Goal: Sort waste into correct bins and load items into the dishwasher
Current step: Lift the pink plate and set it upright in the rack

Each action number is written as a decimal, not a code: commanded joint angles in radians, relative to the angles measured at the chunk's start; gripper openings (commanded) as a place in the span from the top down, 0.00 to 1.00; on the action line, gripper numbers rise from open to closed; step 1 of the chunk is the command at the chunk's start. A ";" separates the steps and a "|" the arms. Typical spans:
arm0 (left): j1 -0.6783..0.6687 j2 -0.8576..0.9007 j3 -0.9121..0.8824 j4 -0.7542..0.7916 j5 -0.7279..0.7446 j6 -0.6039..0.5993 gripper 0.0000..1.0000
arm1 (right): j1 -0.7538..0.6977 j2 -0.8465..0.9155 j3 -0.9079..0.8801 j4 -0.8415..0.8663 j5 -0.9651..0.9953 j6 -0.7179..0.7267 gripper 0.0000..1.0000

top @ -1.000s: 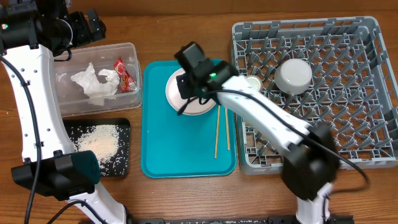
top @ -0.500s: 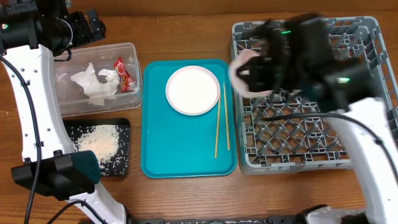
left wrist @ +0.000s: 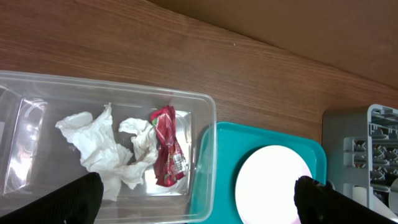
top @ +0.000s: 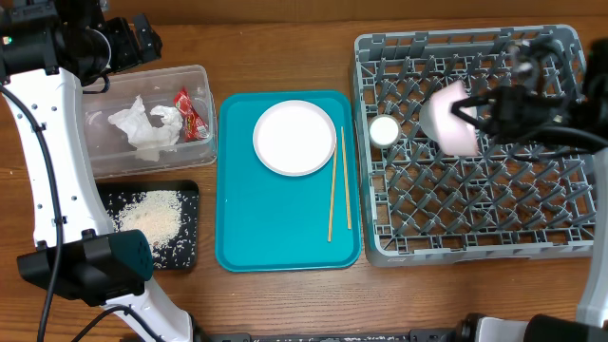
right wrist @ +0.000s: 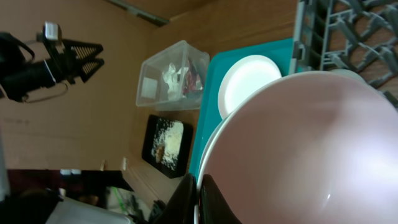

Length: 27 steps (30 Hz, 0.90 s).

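My right gripper (top: 483, 116) is shut on the rim of the pink bowl (top: 448, 123), holding it tilted above the grey dish rack (top: 475, 218); the right wrist view shows the fingers (right wrist: 199, 185) pinching the bowl (right wrist: 292, 149). The small white cup (top: 384, 130) stands in the rack. The grey-white bowl is hidden. The pale plate (top: 294, 138) and two chopsticks (top: 334, 185) lie on the teal tray (top: 275, 228). My left gripper (top: 123, 43) is open and empty above the clear tub (top: 109, 161), which holds napkins (left wrist: 106, 149) and a red wrapper (left wrist: 166, 146).
A black tray (top: 185, 256) with rice scraps (top: 152, 218) sits in front of the clear tub at the left. The teal tray lies between the tubs and the rack. Bare wooden table runs along the front and back edges.
My right gripper has carried the pink bowl from the teal tray rightward over the dish rack. The left arm has not moved.
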<state>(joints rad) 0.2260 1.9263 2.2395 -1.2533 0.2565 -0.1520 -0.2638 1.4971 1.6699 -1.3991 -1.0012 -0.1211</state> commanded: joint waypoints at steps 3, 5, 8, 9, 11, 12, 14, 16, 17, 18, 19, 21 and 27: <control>-0.004 -0.006 0.009 0.001 -0.005 -0.009 0.00 | -0.127 0.001 -0.122 0.010 -0.138 -0.103 0.96; -0.004 -0.006 0.009 0.001 -0.005 -0.009 0.00 | -0.156 0.009 -0.179 0.019 -0.167 -0.133 0.96; -0.004 -0.006 0.009 0.001 -0.005 -0.009 0.00 | -0.194 0.027 -0.277 0.077 -0.232 -0.145 0.96; -0.004 -0.006 0.009 0.001 -0.005 -0.009 0.00 | -0.202 0.034 -0.302 0.097 -0.244 -0.145 0.96; -0.004 -0.006 0.009 0.001 -0.005 -0.009 0.00 | -0.221 0.056 -0.353 0.146 -0.262 -0.145 0.96; -0.004 -0.006 0.009 0.001 -0.005 -0.009 0.00 | -0.228 0.067 -0.370 0.166 -0.270 -0.145 0.96; -0.004 -0.006 0.009 0.001 -0.005 -0.009 0.00 | -0.241 0.089 -0.405 0.209 -0.295 -0.145 0.96; -0.004 -0.006 0.009 0.001 -0.005 -0.009 0.00 | -0.253 0.121 -0.423 0.243 -0.303 -0.145 0.96; -0.004 -0.006 0.009 0.001 -0.005 -0.009 0.00 | -0.256 0.137 -0.423 0.253 -0.302 -0.145 0.96; -0.004 -0.006 0.009 0.001 -0.005 -0.009 0.00 | -0.258 0.153 -0.423 0.262 -0.303 -0.145 0.96; -0.004 -0.006 0.009 0.001 -0.005 -0.009 0.00 | -0.259 0.171 -0.423 0.271 -0.303 -0.145 0.96; -0.004 -0.006 0.009 0.001 -0.005 -0.009 0.00 | -0.260 0.205 -0.423 0.282 -0.302 -0.145 0.96; -0.004 -0.006 0.009 0.001 -0.005 -0.009 0.00 | -0.264 0.285 -0.423 0.295 -0.301 -0.141 0.96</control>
<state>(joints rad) 0.2260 1.9263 2.2395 -1.2533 0.2565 -0.1520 -0.5190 1.7607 1.2488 -1.1065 -1.2850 -0.2516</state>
